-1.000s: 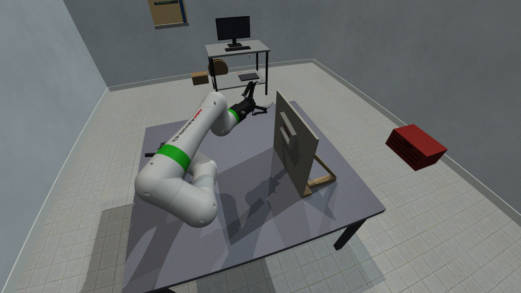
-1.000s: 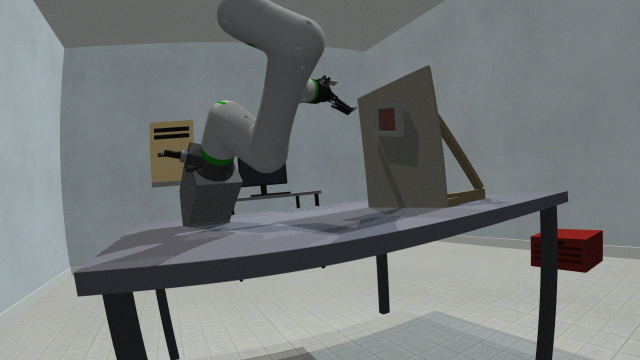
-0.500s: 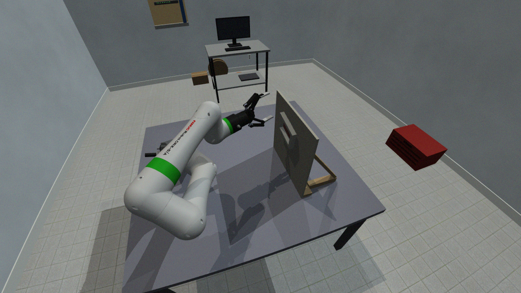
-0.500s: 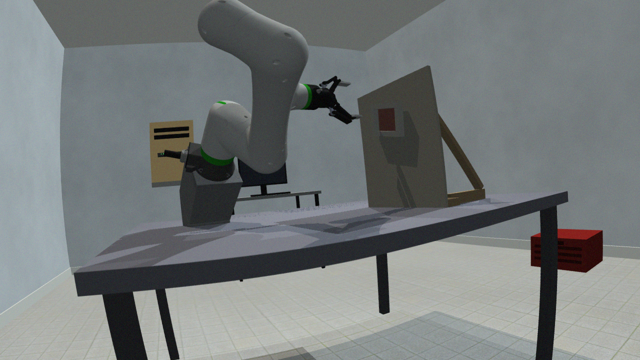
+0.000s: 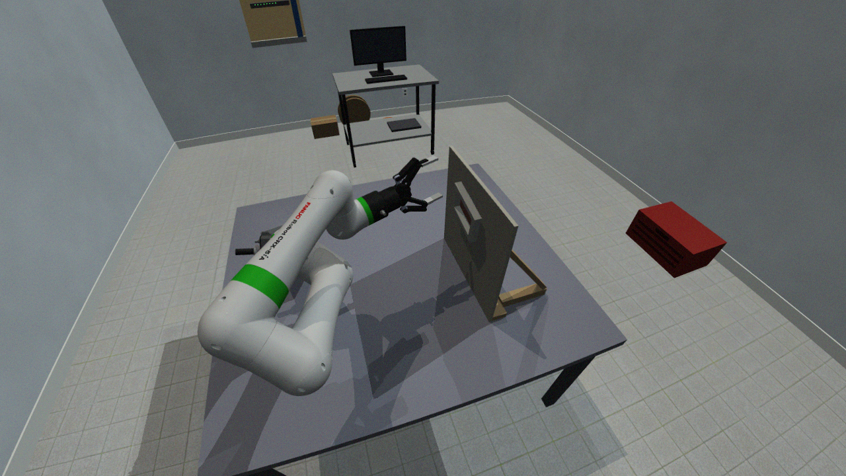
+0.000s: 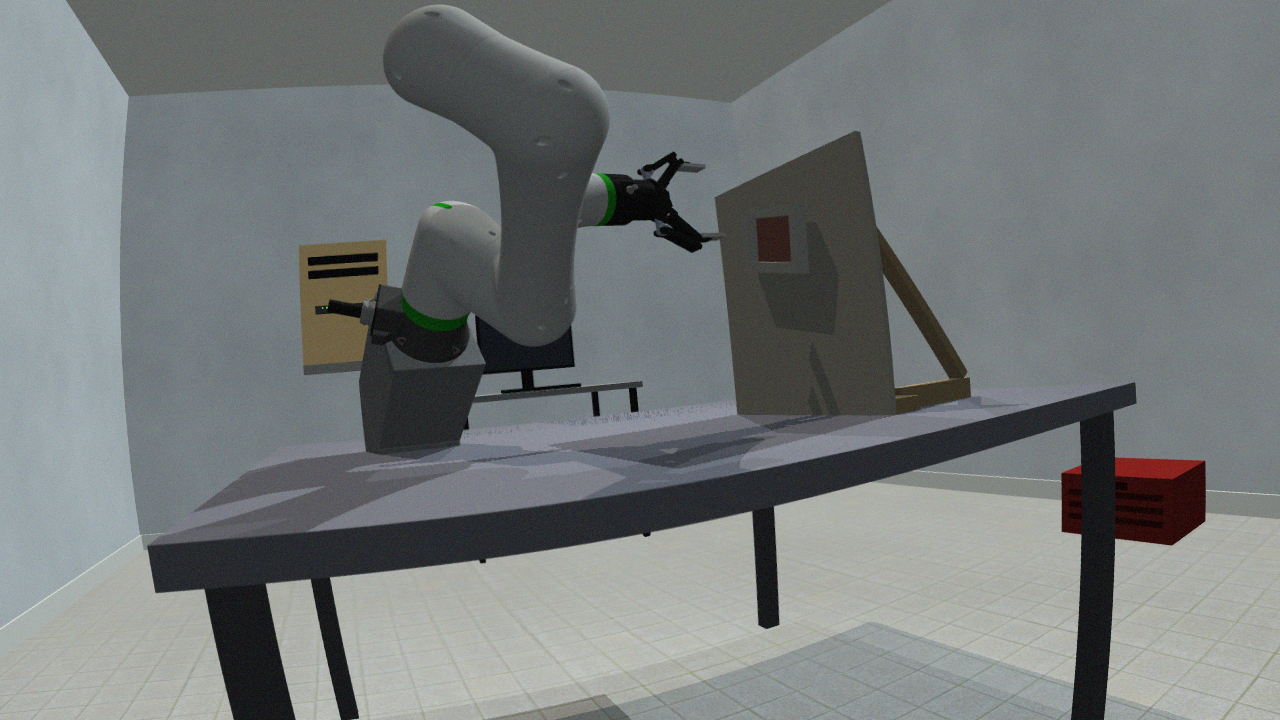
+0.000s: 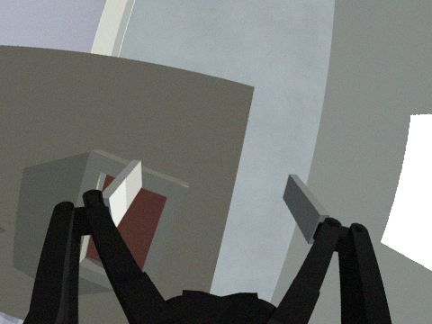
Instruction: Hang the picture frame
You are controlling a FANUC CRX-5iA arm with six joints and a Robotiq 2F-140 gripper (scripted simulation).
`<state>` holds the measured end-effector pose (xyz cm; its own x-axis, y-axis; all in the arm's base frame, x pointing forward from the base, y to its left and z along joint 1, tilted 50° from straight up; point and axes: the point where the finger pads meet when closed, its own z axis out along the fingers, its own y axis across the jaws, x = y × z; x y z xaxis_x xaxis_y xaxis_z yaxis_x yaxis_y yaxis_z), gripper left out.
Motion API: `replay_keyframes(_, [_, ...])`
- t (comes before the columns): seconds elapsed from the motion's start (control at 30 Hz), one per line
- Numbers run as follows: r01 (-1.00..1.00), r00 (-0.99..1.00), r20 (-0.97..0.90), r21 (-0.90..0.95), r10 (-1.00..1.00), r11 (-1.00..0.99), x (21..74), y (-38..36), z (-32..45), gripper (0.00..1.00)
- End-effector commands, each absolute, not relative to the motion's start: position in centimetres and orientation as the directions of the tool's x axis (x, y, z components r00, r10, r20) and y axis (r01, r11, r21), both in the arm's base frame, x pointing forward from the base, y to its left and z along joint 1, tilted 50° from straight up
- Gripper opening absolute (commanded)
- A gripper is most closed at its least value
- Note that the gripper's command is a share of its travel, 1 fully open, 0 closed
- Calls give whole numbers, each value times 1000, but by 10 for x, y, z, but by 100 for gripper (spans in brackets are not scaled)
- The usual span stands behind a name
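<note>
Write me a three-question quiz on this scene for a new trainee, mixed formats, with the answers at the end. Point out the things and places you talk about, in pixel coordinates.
1. True or false: the claw (image 5: 436,178) (image 6: 704,201) (image 7: 214,180) is gripping the picture frame (image 5: 459,190) (image 6: 800,255) (image 7: 173,225).
2. Multiple choice: what colour is the panel inside the picture frame?
A) blue
B) dark red
C) yellow
D) green
3. Fill in the blank: the wooden brace (image 5: 524,294) (image 6: 921,302) stands on the ____ side of the upright board (image 5: 496,269) (image 6: 805,376) (image 7: 189,112) from the picture frame.

Key: 1. false; 2. B; 3. opposite
</note>
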<state>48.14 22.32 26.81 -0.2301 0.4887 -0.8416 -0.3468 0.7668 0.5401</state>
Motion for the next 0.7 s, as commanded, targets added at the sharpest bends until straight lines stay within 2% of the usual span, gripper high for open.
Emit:
replay_keyframes(0.0, [-345, -225, -839, 544, 496, 765, 482, 221, 271, 100])
replay_keyframes(0.23, [-324, -155, -804, 590, 574, 739, 495, 183, 308, 100])
replay_keyframes(0.6, [-320, -149, -795, 601, 588, 732, 494, 178, 309, 100])
replay_keyframes(0.67, [-304, -122, -755, 647, 645, 699, 489, 157, 314, 100])
